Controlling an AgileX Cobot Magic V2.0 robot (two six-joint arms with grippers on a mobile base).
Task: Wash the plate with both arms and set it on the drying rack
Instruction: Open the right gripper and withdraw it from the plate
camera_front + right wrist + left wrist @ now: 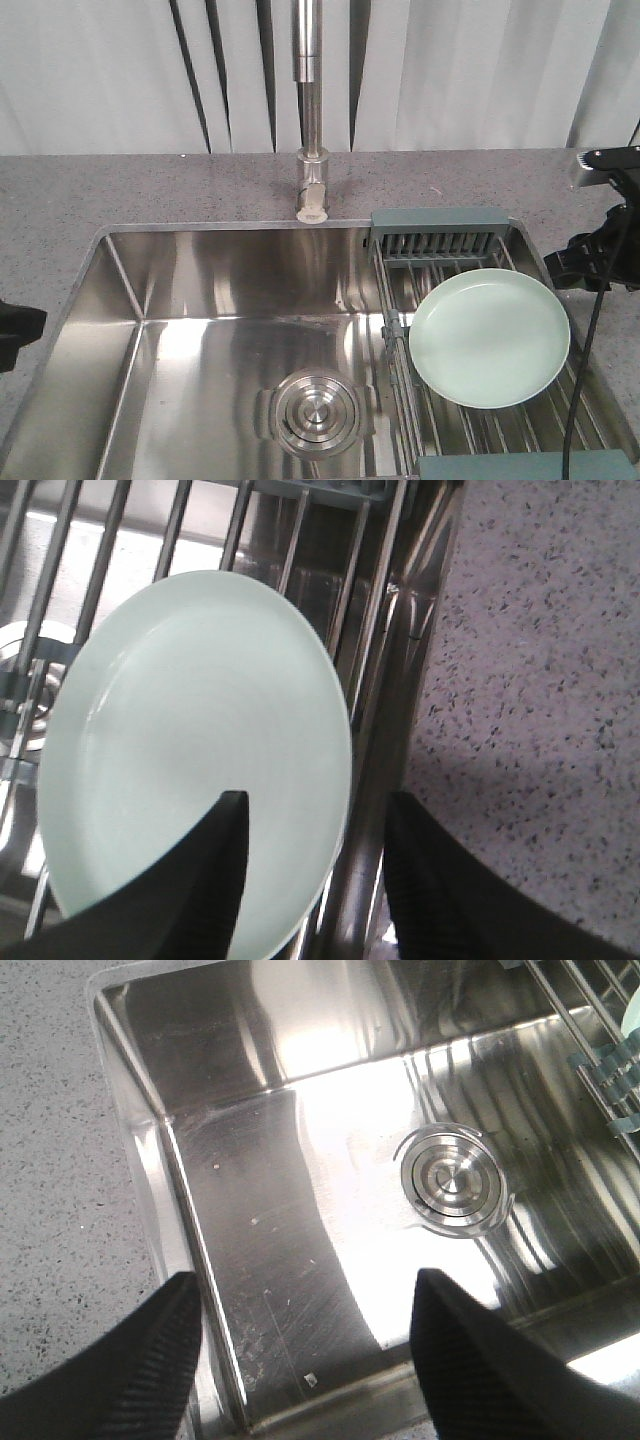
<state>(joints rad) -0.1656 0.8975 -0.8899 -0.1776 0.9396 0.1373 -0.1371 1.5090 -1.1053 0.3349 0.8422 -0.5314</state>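
Note:
The pale mint-green plate (490, 338) lies flat on the wire bars of the drying rack (440, 232), which spans the right side of the sink. In the right wrist view my right gripper (318, 805) is open and hovers over the plate (190, 750). The plate's right rim runs between the two black fingers, and nothing is gripped. My right arm (600, 255) shows at the right edge, beside the rack. My left gripper (308, 1290) is open and holds nothing, above the basin's near-left corner. Only a black piece of the left arm (15, 335) shows at the left edge.
The steel sink basin (200, 300) has a round drain cover (315, 410) in its floor. A tall faucet (312, 110) stands behind the basin, at its middle. Speckled grey countertop (540, 680) surrounds the sink, and rack bars (370, 580) run beside the plate.

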